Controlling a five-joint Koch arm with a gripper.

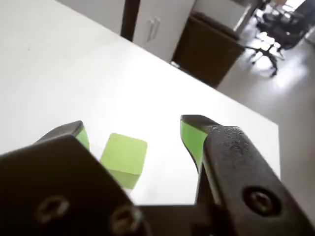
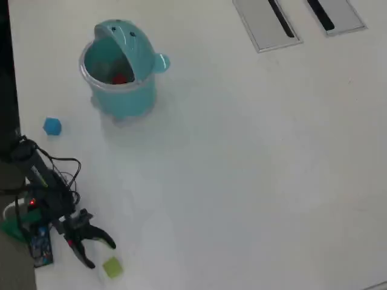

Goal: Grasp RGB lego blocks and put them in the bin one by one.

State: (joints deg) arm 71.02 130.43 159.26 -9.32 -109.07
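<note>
A yellow-green block lies on the white table between my open fingers, closer to the left one in the wrist view. From overhead the same yellow-green block sits at the bottom left, just beyond my gripper, which stands open and touches nothing. A blue block rests on the table at the left. The teal bin stands at the top left with its lid tipped back, and a red block lies inside it.
My arm's base and cables sit at the left table edge. Two grey cable hatches are set in the table at the top right. Beyond the table's far edge stand cabinets and office chairs.
</note>
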